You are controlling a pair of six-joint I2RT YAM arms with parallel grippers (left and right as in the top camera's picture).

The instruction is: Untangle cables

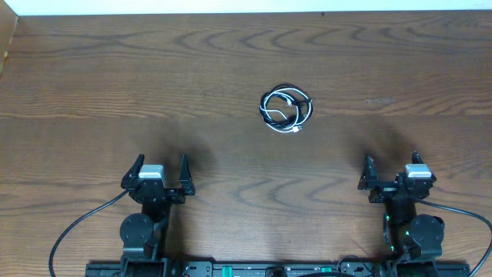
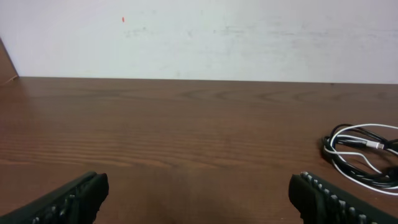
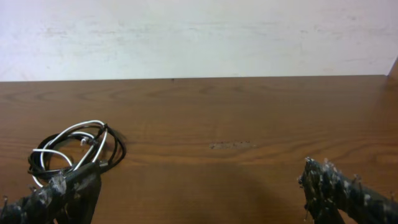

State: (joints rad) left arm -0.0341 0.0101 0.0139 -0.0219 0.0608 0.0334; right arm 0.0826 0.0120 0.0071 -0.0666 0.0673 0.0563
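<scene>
A black cable point(image 1: 306, 103) and a white cable point(image 1: 278, 112) lie coiled together in one small tangle on the wooden table, a little right of centre. The tangle shows at the right edge of the left wrist view point(image 2: 364, 154) and at the left of the right wrist view point(image 3: 74, 149). My left gripper point(image 1: 158, 174) is open and empty near the front edge, well left of the tangle. My right gripper point(image 1: 393, 172) is open and empty near the front edge, to the right of the tangle. Both are far from the cables.
The brown wooden table point(image 1: 154, 85) runs back to a white wall point(image 2: 199, 37). Thick black wires point(image 1: 77, 223) trail from the grippers near the front edge. A small scuff point(image 3: 231, 145) marks the wood right of the tangle.
</scene>
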